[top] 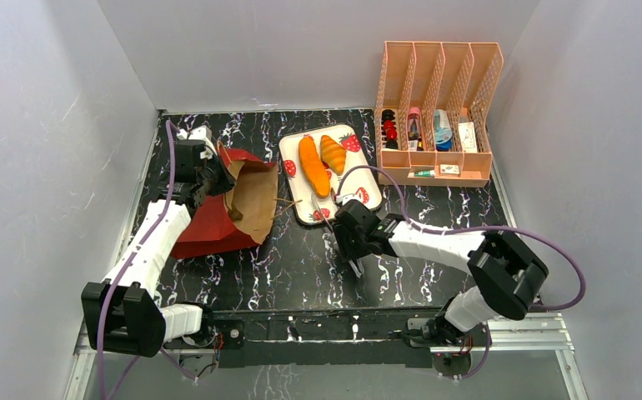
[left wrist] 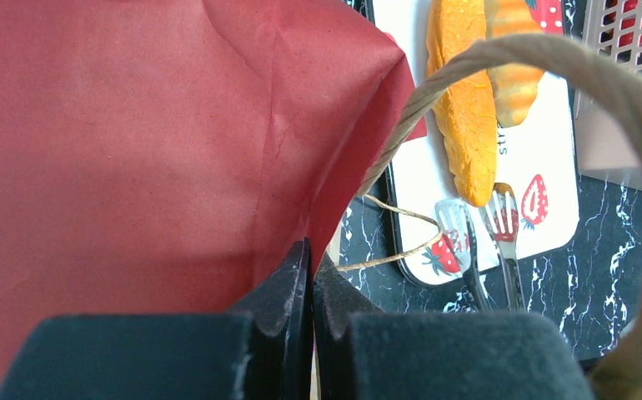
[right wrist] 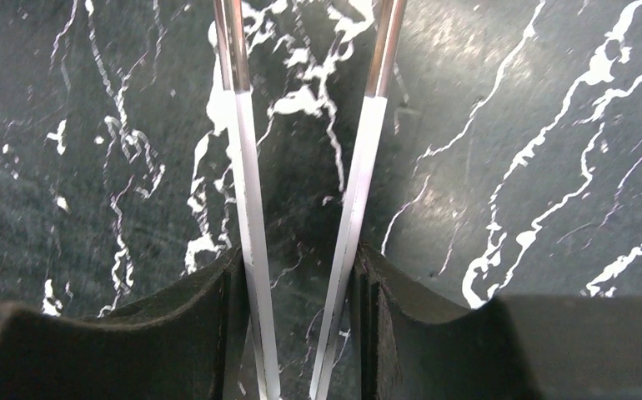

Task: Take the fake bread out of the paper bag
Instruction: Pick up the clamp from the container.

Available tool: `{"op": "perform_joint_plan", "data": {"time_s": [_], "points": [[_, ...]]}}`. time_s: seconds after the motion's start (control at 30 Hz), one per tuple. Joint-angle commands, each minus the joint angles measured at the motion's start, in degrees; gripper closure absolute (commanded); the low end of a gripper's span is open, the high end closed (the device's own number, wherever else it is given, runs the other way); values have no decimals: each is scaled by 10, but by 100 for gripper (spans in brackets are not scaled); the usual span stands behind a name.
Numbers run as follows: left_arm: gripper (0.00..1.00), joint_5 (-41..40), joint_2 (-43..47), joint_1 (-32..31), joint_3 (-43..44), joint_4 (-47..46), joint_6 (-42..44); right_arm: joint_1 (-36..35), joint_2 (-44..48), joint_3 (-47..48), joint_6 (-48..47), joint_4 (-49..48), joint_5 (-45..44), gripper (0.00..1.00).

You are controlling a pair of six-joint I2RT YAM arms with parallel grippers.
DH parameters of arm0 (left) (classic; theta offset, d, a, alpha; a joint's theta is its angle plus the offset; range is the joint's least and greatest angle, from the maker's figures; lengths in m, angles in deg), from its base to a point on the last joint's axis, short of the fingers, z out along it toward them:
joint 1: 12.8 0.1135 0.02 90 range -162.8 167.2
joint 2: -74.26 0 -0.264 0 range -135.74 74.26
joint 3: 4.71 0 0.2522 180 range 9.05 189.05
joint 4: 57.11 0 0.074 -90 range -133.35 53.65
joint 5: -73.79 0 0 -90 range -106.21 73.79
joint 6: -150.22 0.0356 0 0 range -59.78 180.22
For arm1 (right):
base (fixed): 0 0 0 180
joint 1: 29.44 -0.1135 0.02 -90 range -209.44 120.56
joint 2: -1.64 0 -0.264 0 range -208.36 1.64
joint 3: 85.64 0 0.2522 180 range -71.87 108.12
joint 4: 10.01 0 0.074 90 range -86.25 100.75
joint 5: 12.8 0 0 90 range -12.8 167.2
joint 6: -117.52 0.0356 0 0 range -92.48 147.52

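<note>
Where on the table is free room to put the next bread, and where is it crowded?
Free: the table strip between the paper bag, the tray and the arm bases; the patch between the organizer and the right arm. Crowded: the bag-to-tray gap, crossed by the twine handle, and the tray's near end, under the tongs.

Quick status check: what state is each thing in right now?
paper bag: on its side, mouth open toward the strawberry tray, edge pinched in the shut left tool.
baguette: out, lying on the tray.
croissant: out, lying beside the baguette.
tongs: gripped by the right tool, tips apart over the tray.
organizer: upright, slots holding small items.
</note>
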Motion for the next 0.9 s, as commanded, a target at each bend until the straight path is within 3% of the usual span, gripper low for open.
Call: {"op": "perform_joint_plan", "data": {"time_s": [0.0,0.33,0.87], "points": [[100,21,24,0,-1,7,2,-33,50,-10,33,-1,-9,61],[100,71,11,0,14,27,60,-138,91,-6,87,31,-64,67],[100,106,-5,0,21,55,123,-195,150,80,92,130,-128,76]]}}
